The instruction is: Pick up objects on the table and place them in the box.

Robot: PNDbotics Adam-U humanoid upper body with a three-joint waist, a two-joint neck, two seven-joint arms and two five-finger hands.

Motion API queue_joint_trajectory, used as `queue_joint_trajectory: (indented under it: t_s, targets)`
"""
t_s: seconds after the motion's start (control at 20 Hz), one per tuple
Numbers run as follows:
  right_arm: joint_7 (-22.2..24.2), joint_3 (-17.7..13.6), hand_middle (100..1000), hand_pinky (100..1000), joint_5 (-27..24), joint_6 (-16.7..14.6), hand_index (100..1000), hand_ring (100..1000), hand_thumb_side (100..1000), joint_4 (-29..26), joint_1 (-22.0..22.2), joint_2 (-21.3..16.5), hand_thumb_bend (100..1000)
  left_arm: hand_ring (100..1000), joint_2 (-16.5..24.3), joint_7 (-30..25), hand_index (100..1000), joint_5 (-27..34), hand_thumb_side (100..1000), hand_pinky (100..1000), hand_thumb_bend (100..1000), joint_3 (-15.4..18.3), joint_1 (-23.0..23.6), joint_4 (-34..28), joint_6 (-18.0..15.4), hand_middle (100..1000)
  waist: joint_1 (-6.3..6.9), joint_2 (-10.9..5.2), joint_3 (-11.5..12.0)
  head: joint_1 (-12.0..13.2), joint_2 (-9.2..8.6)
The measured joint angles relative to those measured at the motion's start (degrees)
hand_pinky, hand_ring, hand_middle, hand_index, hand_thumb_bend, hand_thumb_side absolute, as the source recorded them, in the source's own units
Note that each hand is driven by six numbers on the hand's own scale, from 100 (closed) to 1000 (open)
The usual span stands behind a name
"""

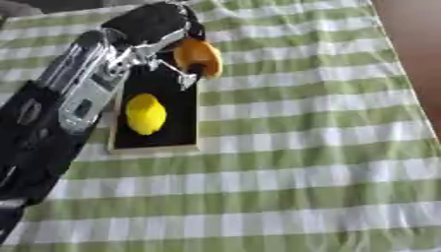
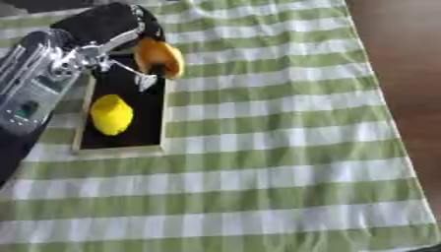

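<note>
The left hand is reaching in from the left on a black and silver arm, and it is hovering over the far end of the box. Its fingers are curling round an orange, rounded object and pinching it; a dark patch is showing on the object's lower side, and what the object is cannot be told beyond its colour and shape. The object is hanging at the hand's right side, over the box's far right edge, partly above the box's black floor and partly above the cloth.

Just below the hand, nearer the camera, a stubby yellow object is lying inside the box on the black floor, apart from the hand and from the orange object. The box is a shallow tray with a pale wooden rim, and the arm is covering its far left corner.

Around the box and stretching away to the hand's right, a green and white striped tablecloth is covering the table. Past the cloth's far right edge, a brown surface is showing.
</note>
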Motion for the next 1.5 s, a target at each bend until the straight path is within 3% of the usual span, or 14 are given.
queue_joint_trajectory:
  t_s: [0.35,0.5,0.6,0.65,0.7,0.8,0.9,1.0,1.25,1.35,1.5]
  targets:
    - [-0.6,-0.6,771,909,-0.2,0.2,847,841,633,0.5,0.9,0.0,100,605,1.0,2.3,504,-4.7,173,685,120,1.9,0.9,4.4,1.8,521,0.08,0.01,0.0,-0.8,-0.05]
    - [-0.7,-0.6,771,909,-0.4,0.2,847,841,634,0.8,0.9,0.0,100,614,0.9,3.3,545,-6.1,153,691,184,2.4,1.0,7.0,2.2,531,0.08,0.02,0.0,-0.8,-0.05]
    - [-0.7,-0.6,770,909,-0.4,0.2,847,841,634,0.9,0.9,0.0,100,710,0.7,3.8,692,-6.9,188,760,295,2.6,1.0,8.7,2.2,630,0.08,0.11,-0.2,-0.8,-0.05]
    - [-0.7,-0.6,770,909,-0.5,0.2,846,841,635,1.0,0.9,0.0,100,798,0.4,3.9,830,-7.2,254,833,371,2.7,1.0,9.5,2.2,749,0.08,0.16,-0.2,-0.7,-0.05]
    - [-0.7,-0.7,770,909,-0.5,0.2,846,841,636,1.0,1.0,0.0,100,832,0.3,3.9,883,-7.4,289,864,419,2.8,1.0,10.1,2.1,789,0.08,0.18,-0.3,-0.6,-0.05]
    - [-0.8,-0.7,770,909,-0.5,0.2,846,840,640,1.0,1.0,0.0,100,894,0.1,3.8,949,-7.4,411,927,563,3.1,0.9,10.6,1.9,859,0.07,0.18,-0.3,-0.5,-0.05]
    - [-0.8,-0.8,769,909,-0.5,0.2,845,840,640,1.0,1.2,0.0,100,905,0.0,3.8,958,-7.4,449,945,604,3.6,0.9,10.5,2.0,867,0.07,0.19,-0.2,-0.4,-0.05]
    - [-0.9,-0.8,769,909,-0.5,0.1,845,840,638,1.3,1.2,0.0,100,895,0.0,3.9,946,-7.3,468,937,602,4.3,0.9,9.5,2.4,854,0.07,0.21,-0.1,-0.4,-0.04]
    - [-1.2,-1.0,769,908,-0.5,0.1,845,840,629,1.3,1.2,0.0,100,841,0.4,5.4,896,-4.0,480,900,484,7.5,1.0,2.4,4.8,790,0.01,0.22,0.1,-0.2,0.02]
    - [-1.5,-1.1,769,908,-0.6,0.0,845,840,622,1.3,1.2,0.0,100,809,1.2,6.9,872,0.2,452,882,434,9.5,1.3,-2.3,6.1,758,0.00,0.23,0.3,-0.2,0.03]
    - [-2.0,-1.5,769,908,-0.9,-0.1,845,840,619,1.3,1.2,0.0,100,782,3.2,11.3,852,10.0,441,864,438,12.4,3.0,-9.9,8.1,730,-0.15,0.37,0.5,-0.5,0.07]
